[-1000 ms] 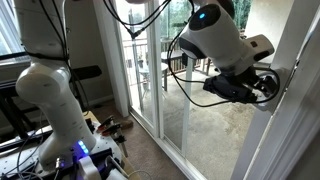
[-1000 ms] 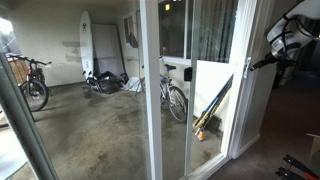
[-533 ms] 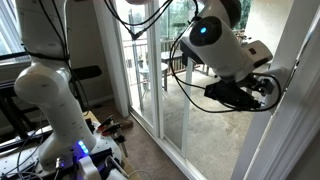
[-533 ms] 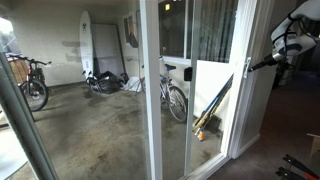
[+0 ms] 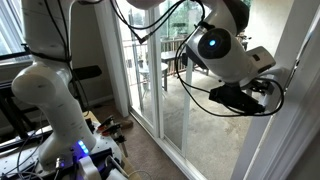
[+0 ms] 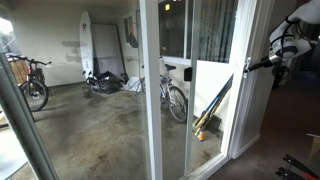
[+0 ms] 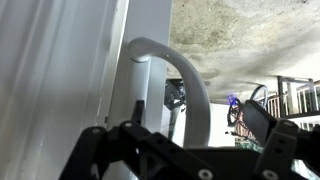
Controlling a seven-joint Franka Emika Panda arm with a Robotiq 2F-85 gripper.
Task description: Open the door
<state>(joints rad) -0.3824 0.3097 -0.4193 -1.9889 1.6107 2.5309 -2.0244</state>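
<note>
Approach to the handle [image 7: 188, 85] of the door [image 5: 300, 120], shown just before the grasp. The handle, a rounded pale-grey loop, stood out from the wide white stile of the sliding glass door. In an exterior view it showed as a small projection [image 6: 247, 66] on the stile's room-facing side. Over the preceding second the arm [image 5: 225, 55] had lowered and turned its wrist, and this carried the gripper [image 5: 268, 90] a little closer to the handle. The change was plainest in the exterior view that showed the arm. In the wrist view the dark fingers [image 7: 100, 150] were spread wide and lay to either side of the handle, so the loop ran down between them. No finger could be seen pressing on the handle, though whether one brushed it could not be told. Across the same interval the stile kept its place in both exterior views, so the door had not begun to slide. The shift was therefore judged to be the last alignment of the reach and not the start of the pull. The task appeared to stand at its grasping step. The remaining work was presumably to close the fingers on the loop and draw it sideways along the track. A poorly centred hold on the rounded loop might slip under that load.
</note>
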